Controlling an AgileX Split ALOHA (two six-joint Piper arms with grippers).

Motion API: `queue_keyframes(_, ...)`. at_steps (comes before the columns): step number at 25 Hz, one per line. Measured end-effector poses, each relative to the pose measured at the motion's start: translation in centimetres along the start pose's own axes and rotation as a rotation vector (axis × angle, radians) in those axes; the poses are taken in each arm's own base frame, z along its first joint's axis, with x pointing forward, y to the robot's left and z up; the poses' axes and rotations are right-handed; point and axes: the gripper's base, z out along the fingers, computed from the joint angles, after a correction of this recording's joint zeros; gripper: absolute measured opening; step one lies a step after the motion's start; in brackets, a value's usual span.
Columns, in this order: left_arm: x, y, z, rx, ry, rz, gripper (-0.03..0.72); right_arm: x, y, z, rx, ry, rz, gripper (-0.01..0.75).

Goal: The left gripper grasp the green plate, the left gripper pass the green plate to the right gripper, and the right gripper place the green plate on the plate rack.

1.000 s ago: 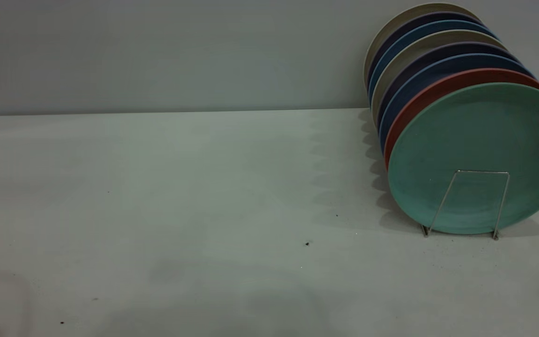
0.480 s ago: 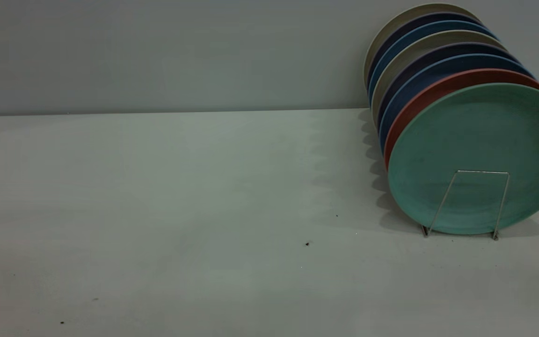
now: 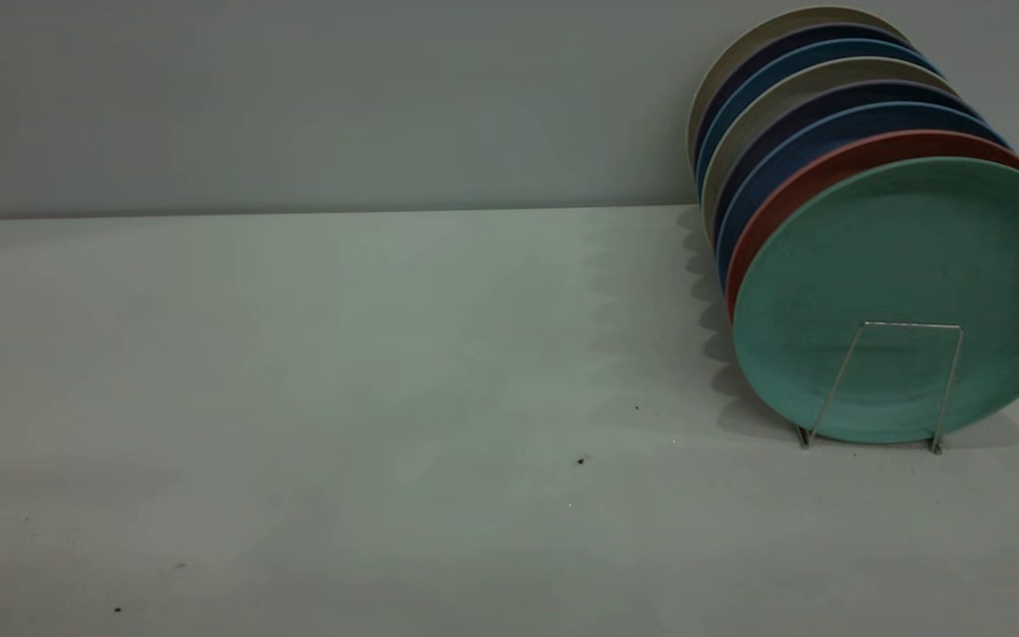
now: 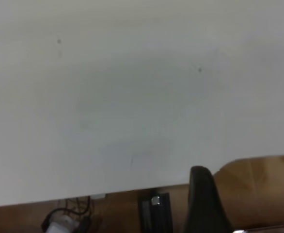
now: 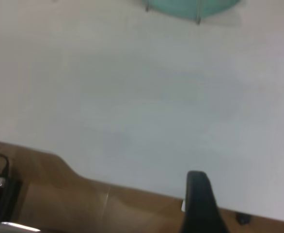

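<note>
One round teal-green matte plate (image 3: pixel 903 292) racked upright behind wire rack (image 3: pixel 903 382). Task seemingly complete; both grippers' jaw state: cannot tell.

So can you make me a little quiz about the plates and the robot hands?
1. True or false: the green plate stands at the front of the plate rack.
2. What colour is the plate right behind it? A) red B) yellow C) white
3. Fill in: the rack stands on the ____.

Key: 1 true. 2 A, the red plate. 3 table.
</note>
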Motion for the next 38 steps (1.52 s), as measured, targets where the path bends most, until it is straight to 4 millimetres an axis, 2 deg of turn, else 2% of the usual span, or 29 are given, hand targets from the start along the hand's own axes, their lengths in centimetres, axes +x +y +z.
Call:
queue_keyframes(13,1.7,0.5,-1.3,-0.023,-0.135,-0.004,0.499,0.2,-0.3,0.5,0.033,-0.007,-0.015,0.505)
queue_keyframes(28,2.0,0.5,-1.5,-0.003,-0.154,0.018,0.499,0.2,-0.4,0.5,0.034,-0.007,-0.016,0.505)
queue_keyframes(38,2.9,0.5,-2.0,-0.004,-0.229,0.018,0.499,2.5,0.6,-2.0,0.08,-0.237,-0.054,0.495)
